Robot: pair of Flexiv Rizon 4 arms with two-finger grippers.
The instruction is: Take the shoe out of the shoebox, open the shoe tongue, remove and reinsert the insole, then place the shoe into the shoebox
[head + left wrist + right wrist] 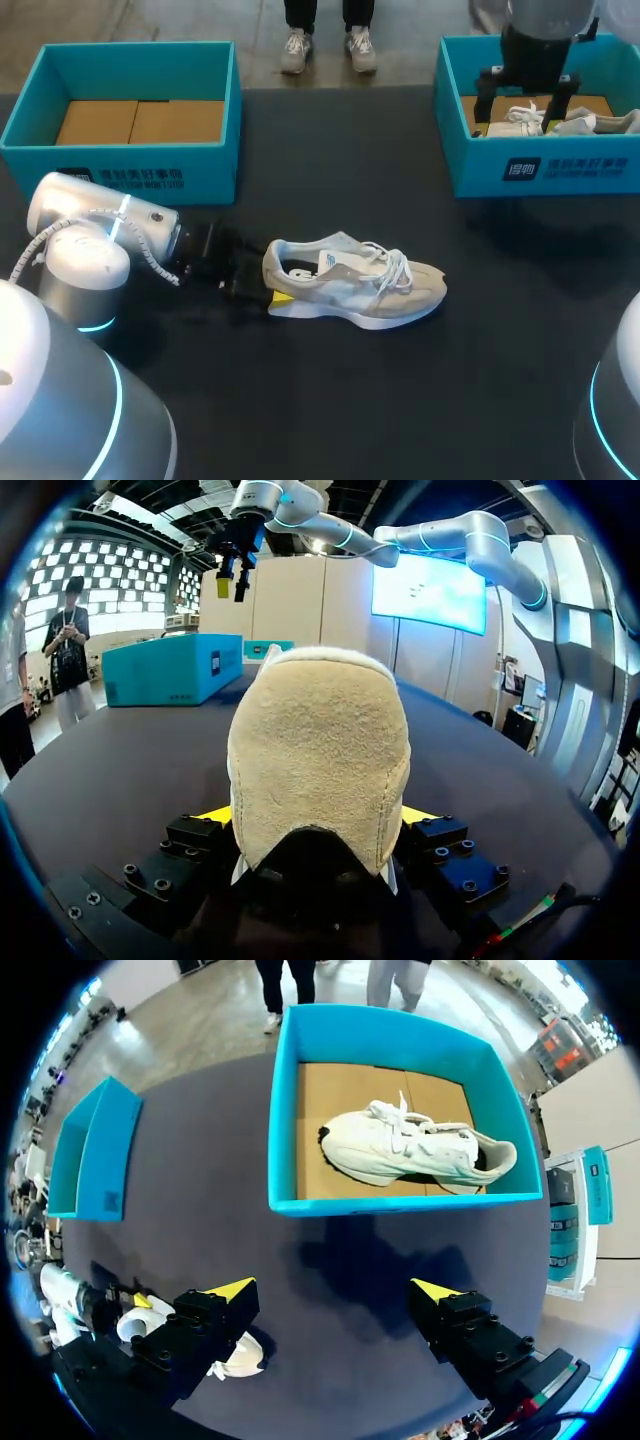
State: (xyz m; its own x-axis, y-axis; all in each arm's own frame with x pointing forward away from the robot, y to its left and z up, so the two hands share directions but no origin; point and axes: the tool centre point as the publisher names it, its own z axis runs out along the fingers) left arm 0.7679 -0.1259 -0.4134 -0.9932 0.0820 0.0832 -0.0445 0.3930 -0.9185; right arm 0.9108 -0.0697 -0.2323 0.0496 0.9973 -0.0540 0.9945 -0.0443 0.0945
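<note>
A beige suede sneaker (355, 280) with white laces lies on its sole on the dark table, toe pointing right. My left gripper (270, 290) is at its heel, low over the table. In the left wrist view the heel (320, 760) fills the space between the yellow-tipped fingers (215, 815), which touch it from both sides. My right gripper (527, 100) hangs open above the right teal shoebox (560, 165), holding nothing. Through the right wrist view a white sneaker (415, 1147) lies in that box (400, 1203), under and ahead of the gripper (335, 1290).
A second teal shoebox (120, 160) stands at the back left with only its cardboard floor showing. Dark tabletop stretches in front of the beige sneaker and between the two boxes.
</note>
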